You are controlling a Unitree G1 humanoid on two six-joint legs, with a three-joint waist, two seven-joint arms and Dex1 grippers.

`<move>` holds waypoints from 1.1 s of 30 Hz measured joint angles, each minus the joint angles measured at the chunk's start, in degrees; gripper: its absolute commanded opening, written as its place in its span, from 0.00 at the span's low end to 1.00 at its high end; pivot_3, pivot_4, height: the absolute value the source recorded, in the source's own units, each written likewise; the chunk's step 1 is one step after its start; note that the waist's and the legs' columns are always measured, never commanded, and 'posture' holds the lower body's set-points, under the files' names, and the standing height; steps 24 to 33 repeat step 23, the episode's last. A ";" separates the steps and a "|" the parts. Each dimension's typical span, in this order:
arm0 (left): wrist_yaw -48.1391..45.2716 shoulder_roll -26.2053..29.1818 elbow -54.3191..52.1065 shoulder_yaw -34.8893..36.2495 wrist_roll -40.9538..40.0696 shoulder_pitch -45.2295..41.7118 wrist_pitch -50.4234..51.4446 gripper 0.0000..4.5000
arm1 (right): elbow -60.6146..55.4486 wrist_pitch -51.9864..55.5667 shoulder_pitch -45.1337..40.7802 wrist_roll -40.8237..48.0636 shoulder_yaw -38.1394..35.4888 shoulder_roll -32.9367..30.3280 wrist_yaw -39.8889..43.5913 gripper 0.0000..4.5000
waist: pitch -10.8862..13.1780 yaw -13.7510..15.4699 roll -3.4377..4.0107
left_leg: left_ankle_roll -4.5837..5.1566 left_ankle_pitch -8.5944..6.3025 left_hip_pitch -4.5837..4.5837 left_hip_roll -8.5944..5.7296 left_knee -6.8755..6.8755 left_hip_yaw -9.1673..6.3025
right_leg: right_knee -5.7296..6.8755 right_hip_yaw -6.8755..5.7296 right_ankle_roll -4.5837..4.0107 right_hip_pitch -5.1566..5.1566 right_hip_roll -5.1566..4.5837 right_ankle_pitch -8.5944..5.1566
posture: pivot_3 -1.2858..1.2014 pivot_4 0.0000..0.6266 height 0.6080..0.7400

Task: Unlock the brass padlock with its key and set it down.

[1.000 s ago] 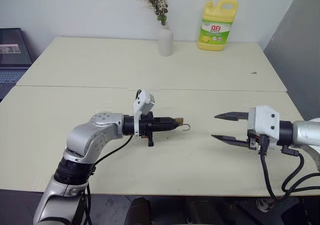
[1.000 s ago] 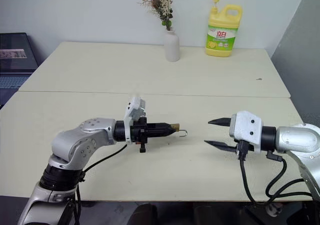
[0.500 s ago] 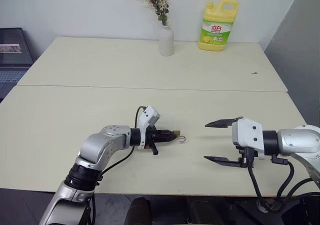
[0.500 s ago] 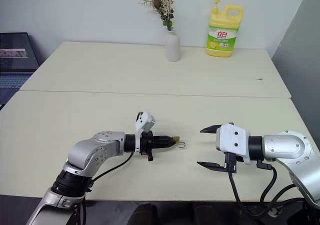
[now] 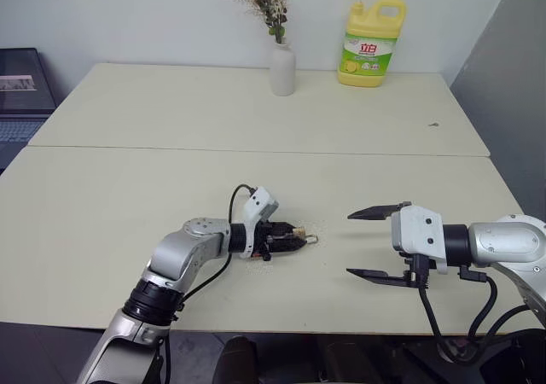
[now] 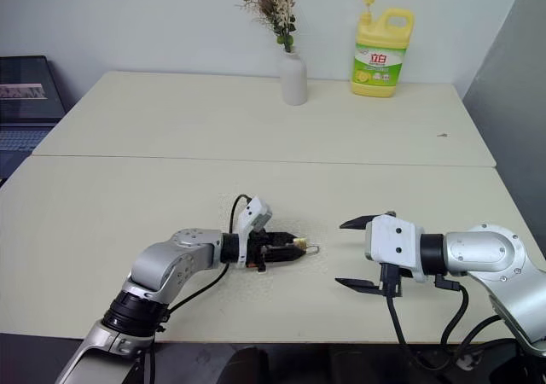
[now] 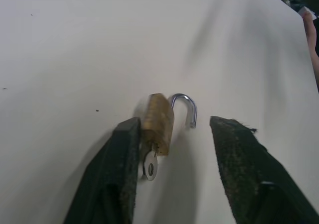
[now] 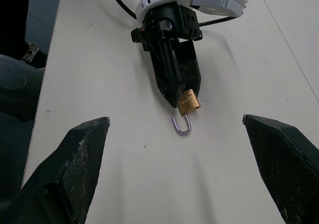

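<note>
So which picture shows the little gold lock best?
The left wrist view: the brass padlock lies close up, shackle swung open, key in its base. The right wrist view shows it smaller, at the left hand tips. In the eye views it is a speck.

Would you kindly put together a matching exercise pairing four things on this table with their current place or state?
Things:
1. small brass padlock with silver shackle
2. right end effector
3. yellow plastic detergent bottle
4. white ceramic vase of dried flowers

States or places:
A. at the table's far edge, near the right corner
B. jaws spread wide, holding nothing
C. lying on the table between the left end effector's parted fingers, shackle swung open, key in its base
D. at the table's far edge, near the middle

Pairs: 1-C, 2-B, 3-A, 4-D
</note>
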 measured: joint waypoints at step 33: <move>-6.38 20.11 -19.78 15.54 2.72 16.89 -18.68 0.72 | 8.39 -5.27 2.14 -3.81 1.68 1.33 1.06 1.00 | 0.01 -0.03 -0.01 | 0.00 0.00 0.01 0.06 -0.04 0.20 | -0.04 0.05 0.00 -0.06 -0.04 -0.03 | 0.52 0.24 1.00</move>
